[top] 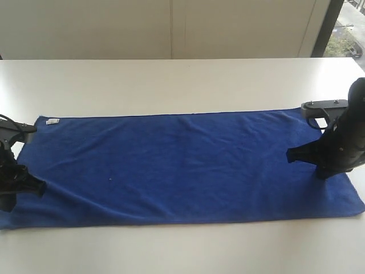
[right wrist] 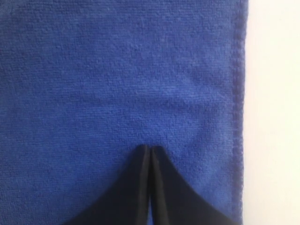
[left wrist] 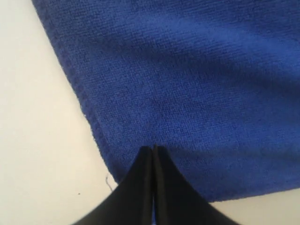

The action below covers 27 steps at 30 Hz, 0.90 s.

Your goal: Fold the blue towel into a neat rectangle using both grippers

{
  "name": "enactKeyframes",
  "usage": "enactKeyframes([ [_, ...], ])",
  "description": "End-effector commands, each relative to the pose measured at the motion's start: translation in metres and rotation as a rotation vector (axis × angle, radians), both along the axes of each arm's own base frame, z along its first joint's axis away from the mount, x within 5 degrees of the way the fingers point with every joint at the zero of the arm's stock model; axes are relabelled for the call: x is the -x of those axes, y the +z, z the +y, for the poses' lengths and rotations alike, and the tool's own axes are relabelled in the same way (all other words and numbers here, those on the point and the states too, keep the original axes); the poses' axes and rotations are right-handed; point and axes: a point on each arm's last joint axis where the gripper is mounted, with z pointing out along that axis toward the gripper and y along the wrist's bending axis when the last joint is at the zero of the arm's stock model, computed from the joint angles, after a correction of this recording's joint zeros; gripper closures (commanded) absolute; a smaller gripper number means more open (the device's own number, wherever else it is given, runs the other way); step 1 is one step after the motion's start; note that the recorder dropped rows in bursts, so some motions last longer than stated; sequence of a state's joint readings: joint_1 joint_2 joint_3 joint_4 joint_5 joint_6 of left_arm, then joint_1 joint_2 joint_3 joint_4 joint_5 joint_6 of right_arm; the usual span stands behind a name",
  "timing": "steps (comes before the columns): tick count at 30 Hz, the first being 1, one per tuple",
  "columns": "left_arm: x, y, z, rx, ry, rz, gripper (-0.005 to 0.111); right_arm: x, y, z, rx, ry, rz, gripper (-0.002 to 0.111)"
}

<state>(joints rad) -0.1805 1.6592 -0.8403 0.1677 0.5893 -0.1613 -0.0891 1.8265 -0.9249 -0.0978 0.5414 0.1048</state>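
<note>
Blue towel (top: 182,165) flat — tag (top: 52,121) exterior-only; left fingers (left wrist: 138,187), right fingers (right wrist: 133,187) closed, grip unclear.

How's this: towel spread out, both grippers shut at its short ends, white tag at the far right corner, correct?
One slip: the exterior view shows the white tag at the far left corner of the blue towel. The left gripper and right gripper are shut at its ends.
</note>
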Motion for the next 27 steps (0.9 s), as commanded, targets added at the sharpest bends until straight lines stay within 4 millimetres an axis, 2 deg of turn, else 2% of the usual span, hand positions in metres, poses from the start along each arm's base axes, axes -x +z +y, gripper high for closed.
enactKeyframes([
  [1,0.005,0.0,0.0,-0.006,-0.033,0.041,0.107,0.004,-0.008,-0.001,0.002,-0.002,0.055,0.108],
  [15,0.008,0.002,0.004,-0.049,-0.075,0.088,0.107,0.004,-0.005,-0.001,0.001,-0.011,0.049,0.108],
  [21,-0.004,0.026,0.001,-0.019,-0.053,-0.023,0.107,0.0,0.04,0.0,0.001,-0.022,-0.109,0.108],
  [23,-0.004,0.026,-0.001,0.003,-0.039,-0.038,0.107,0.0,0.051,0.006,-0.025,-0.007,-0.164,0.108],
  [26,-0.006,0.018,-0.008,0.064,-0.056,-0.012,0.107,-0.002,0.059,0.026,-0.08,0.092,-0.212,0.108],
  [27,-0.007,0.012,-0.011,0.097,-0.063,0.011,0.107,-0.004,0.058,0.045,-0.133,0.156,-0.229,0.108],
])
